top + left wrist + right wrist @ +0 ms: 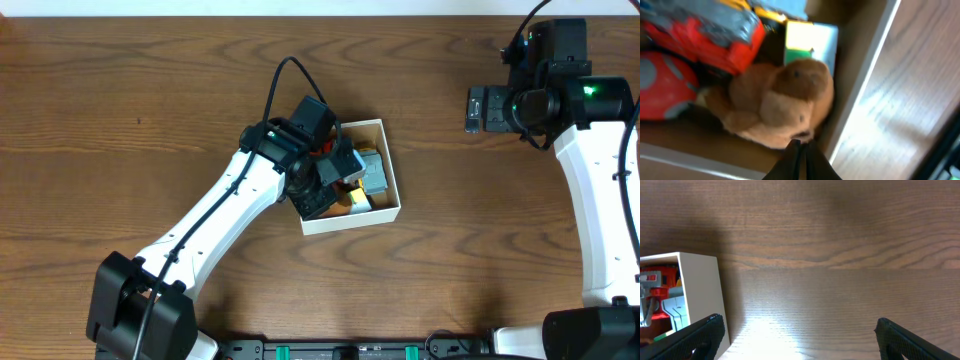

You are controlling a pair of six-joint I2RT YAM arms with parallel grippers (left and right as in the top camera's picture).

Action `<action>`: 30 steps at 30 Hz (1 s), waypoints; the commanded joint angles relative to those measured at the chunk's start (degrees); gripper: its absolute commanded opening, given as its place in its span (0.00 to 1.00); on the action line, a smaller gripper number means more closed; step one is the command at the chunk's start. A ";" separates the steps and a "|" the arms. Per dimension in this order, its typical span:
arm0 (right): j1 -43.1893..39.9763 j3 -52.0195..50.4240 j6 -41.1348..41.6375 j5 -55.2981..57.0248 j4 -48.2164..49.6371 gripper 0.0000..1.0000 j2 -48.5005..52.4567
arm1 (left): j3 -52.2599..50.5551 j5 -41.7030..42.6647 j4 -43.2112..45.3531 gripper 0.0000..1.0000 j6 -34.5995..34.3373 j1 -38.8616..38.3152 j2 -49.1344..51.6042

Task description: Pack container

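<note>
From overhead, the container (pixel 352 220) sits on the counter (pixel 150 120) near the centre. The left gripper (pixel 340 170) hovers over it and hides much of the contents; a grey toy (pixel 373 175) and a yellow piece (pixel 358 203) show beside it. The right gripper (pixel 478 108) hangs well apart at the far right over bare wood, and no loose toy lies on the counter in this view. The left wrist view looks into the container: a brown plush animal (pixel 785 100) lies near one wall, next to a red and grey vehicle (pixel 715 35), a red rounded toy (pixel 662 87) and a green and white block (pixel 810 42). The left jaws are pressed together with nothing between them, their tips above the plush's edge. The right wrist view shows its jaws spread wide and empty, with the container's corner at the left. The packing looks close to done — what seems left is lifting the left arm clear.
</note>
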 commanded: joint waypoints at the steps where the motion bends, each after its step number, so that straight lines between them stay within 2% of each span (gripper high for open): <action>1: -0.31 0.31 0.07 0.37 -0.02 0.99 0.33 | 0.35 -0.26 1.33 0.08 -1.38 -0.04 0.02; 17: -0.31 0.31 0.07 0.37 -0.02 0.99 0.33 | 0.33 1.84 2.14 0.06 -2.86 -2.60 8.96; 24: -0.31 0.31 0.07 0.37 -0.07 0.99 0.33 | 0.48 1.55 0.66 0.06 -2.86 -2.82 7.69; 30: -0.31 0.31 0.02 -0.37 -0.02 0.99 0.33 | 2.71 -4.96 -2.14 0.06 -2.86 -2.78 2.01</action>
